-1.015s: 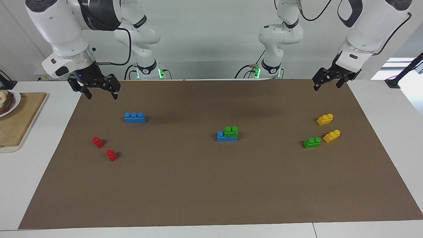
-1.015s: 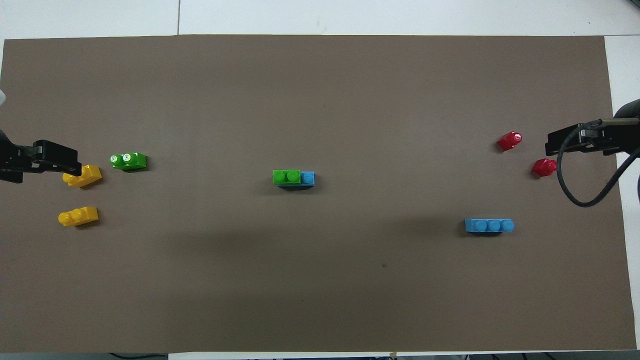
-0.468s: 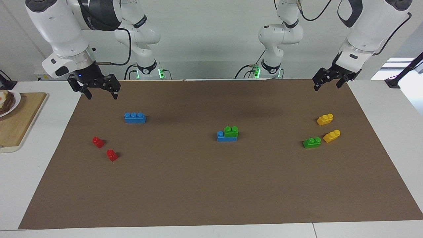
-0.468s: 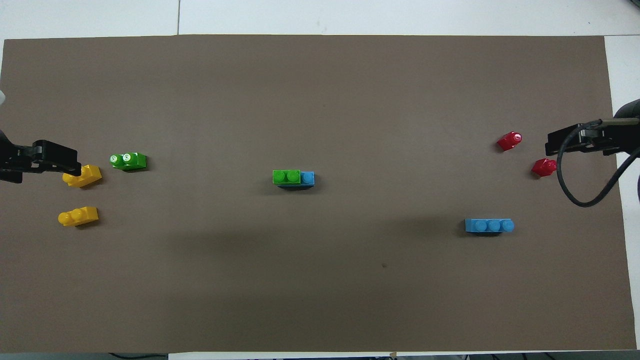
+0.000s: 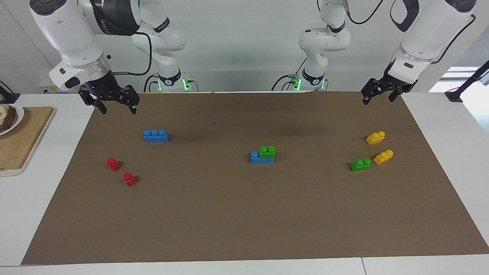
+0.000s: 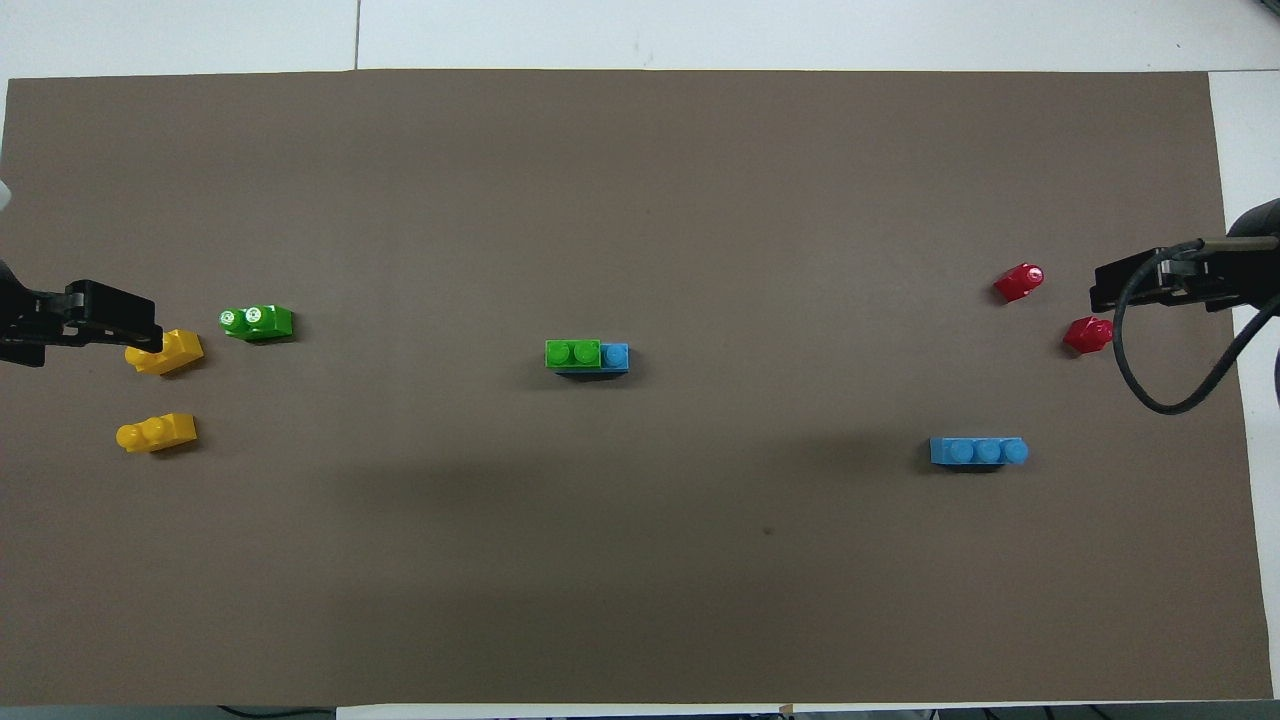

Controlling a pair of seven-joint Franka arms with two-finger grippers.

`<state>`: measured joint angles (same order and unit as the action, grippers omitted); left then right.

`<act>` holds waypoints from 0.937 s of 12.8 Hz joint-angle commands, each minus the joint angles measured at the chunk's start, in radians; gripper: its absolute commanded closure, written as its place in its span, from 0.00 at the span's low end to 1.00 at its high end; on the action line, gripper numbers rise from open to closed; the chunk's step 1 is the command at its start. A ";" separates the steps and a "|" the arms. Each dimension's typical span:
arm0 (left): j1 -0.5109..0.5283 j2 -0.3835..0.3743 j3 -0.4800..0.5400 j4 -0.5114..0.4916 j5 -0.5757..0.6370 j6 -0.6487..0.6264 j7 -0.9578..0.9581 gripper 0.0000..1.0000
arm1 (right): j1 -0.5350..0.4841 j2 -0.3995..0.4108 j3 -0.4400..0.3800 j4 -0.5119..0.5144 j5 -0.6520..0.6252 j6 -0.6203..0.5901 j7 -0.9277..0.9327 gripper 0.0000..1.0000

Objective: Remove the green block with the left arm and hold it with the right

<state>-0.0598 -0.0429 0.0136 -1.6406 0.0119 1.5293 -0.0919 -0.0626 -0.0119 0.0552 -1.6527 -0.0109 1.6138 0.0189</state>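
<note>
A green block (image 5: 267,151) sits on a blue three-stud brick (image 5: 261,159) at the middle of the brown mat; it also shows in the overhead view (image 6: 572,353). It covers the two studs toward the left arm's end. A second green block (image 5: 360,164) lies loose toward the left arm's end. My left gripper (image 5: 377,101) is open and empty, raised near the yellow blocks, about midway along the mat's edge at the left arm's end. My right gripper (image 5: 118,111) is open and empty, raised near the red blocks, about midway along the mat's edge at the right arm's end. Both are far from the stack.
Two yellow blocks (image 5: 375,137) (image 5: 383,157) lie beside the loose green block. A loose blue brick (image 5: 156,136) and two red blocks (image 5: 113,164) (image 5: 129,179) lie toward the right arm's end. A wooden board (image 5: 19,141) with a plate stands off the mat there.
</note>
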 commanded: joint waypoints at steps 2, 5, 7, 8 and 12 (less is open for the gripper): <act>-0.005 -0.028 -0.003 -0.028 0.017 -0.006 -0.020 0.00 | -0.020 -0.017 0.011 -0.010 0.002 -0.011 -0.020 0.00; -0.011 -0.025 -0.004 -0.025 0.019 0.017 -0.087 0.00 | -0.020 -0.016 0.011 -0.010 0.002 -0.002 -0.001 0.00; -0.011 -0.025 -0.006 -0.028 0.013 0.020 -0.115 0.00 | -0.016 -0.016 0.012 -0.012 0.002 0.000 0.009 0.00; -0.014 -0.020 -0.007 -0.030 0.011 0.017 -0.118 0.00 | -0.016 -0.016 0.012 -0.013 0.002 0.003 0.009 0.00; -0.084 -0.006 -0.011 -0.058 0.011 0.052 -0.279 0.00 | -0.006 -0.017 0.017 -0.015 0.003 0.005 0.173 0.00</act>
<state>-0.1074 -0.0409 -0.0008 -1.6697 0.0118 1.5453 -0.3045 -0.0625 -0.0124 0.0561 -1.6527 -0.0109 1.6136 0.0658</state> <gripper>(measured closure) 0.000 0.000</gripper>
